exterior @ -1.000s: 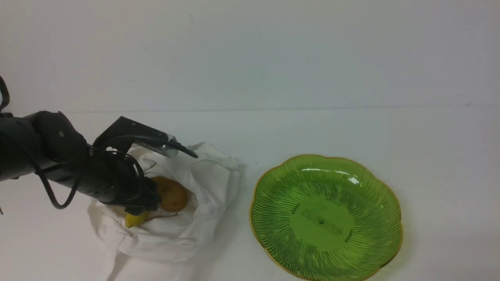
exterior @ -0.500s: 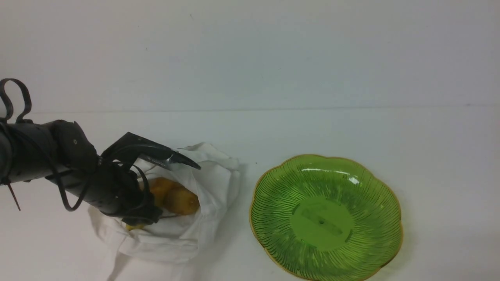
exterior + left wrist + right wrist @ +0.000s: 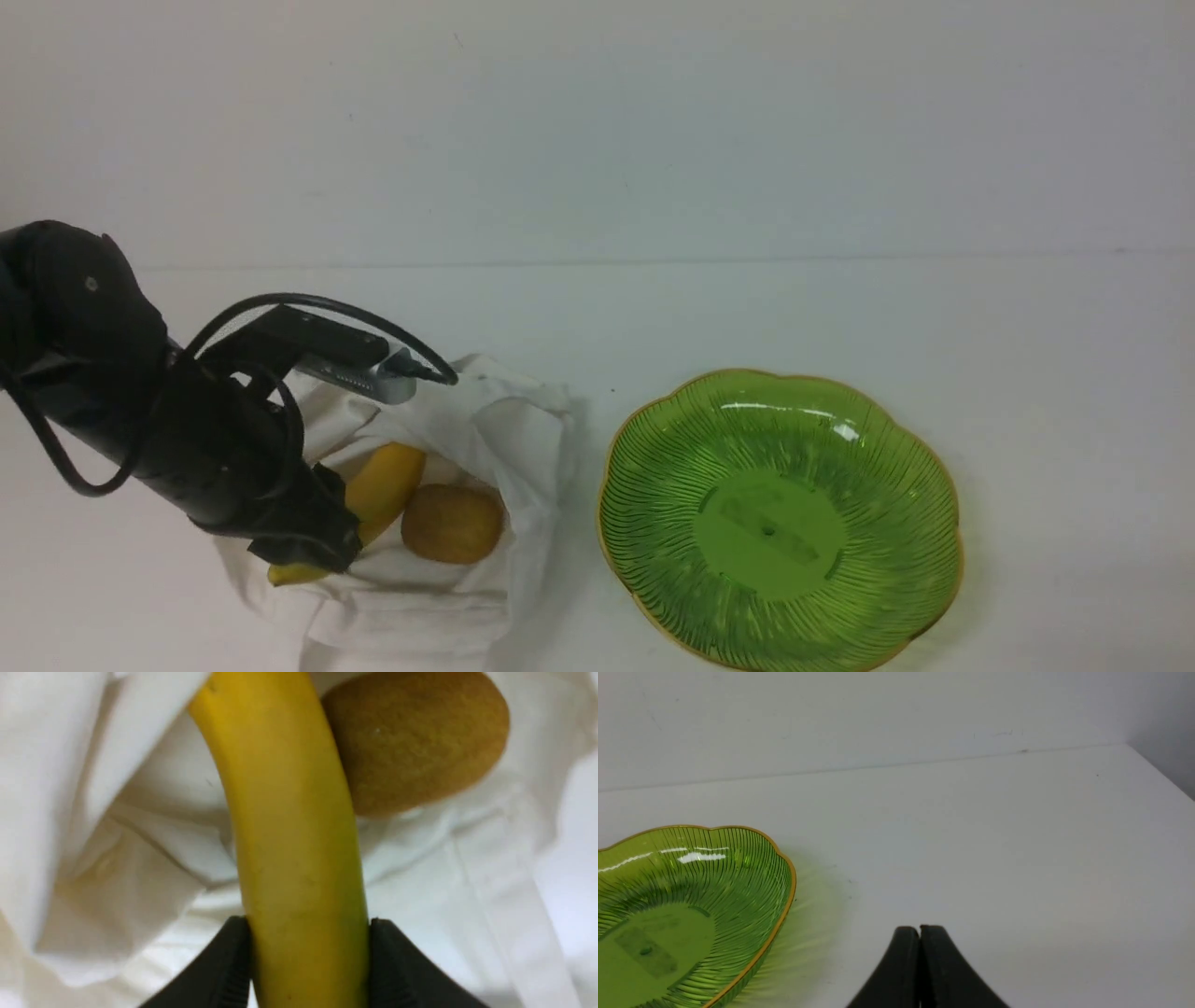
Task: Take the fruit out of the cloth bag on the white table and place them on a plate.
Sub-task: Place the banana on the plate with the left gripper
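The off-white cloth bag (image 3: 485,429) lies open on the white table (image 3: 840,308) at the left. Inside it are the yellow banana (image 3: 383,485) and the brownish-tan round fruit (image 3: 454,523). My left gripper (image 3: 322,546) reaches into the bag and is shut on the banana (image 3: 299,858). Its two black fingers (image 3: 397,975) press the banana's sides, and the brown fruit (image 3: 416,742) lies beside the banana. The green plate (image 3: 780,523) stands to the right of the bag with nothing in it. My right gripper (image 3: 920,927) is shut and empty over bare table beside the plate (image 3: 738,872).
A white wall (image 3: 597,121) rises behind the table. The table's right edge (image 3: 1162,770) shows in the right wrist view. The bag's fabric folds up around the left arm (image 3: 140,392).
The left arm has turned and drawn back towards the near left. The banana now shows more fully in the bag mouth, and the brown fruit has rolled to the right.
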Tool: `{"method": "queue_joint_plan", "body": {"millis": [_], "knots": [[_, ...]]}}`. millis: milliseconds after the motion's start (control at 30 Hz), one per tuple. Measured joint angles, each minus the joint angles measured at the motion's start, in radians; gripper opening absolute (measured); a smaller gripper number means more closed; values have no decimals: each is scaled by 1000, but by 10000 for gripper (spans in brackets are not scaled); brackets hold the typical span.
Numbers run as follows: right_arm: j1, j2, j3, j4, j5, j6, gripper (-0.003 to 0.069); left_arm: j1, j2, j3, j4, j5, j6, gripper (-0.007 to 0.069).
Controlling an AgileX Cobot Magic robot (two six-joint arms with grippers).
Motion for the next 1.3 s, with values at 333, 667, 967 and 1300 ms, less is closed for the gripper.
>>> {"method": "queue_joint_plan", "body": {"millis": [333, 667, 967, 1300], "knots": [[0, 0, 0, 0, 0, 0, -13, 0, -55, 0, 25, 179, -118, 282], [0, 0, 0, 0, 0, 0, -13, 0, -201, 0, 12, 249, -127, 282], [0, 0, 0, 0, 0, 0, -13, 0, -323, 0, -48, 206, -134, 282], [0, 0, 0, 0, 0, 0, -13, 5, -313, 0, 74, 48, -237, 278]]}}
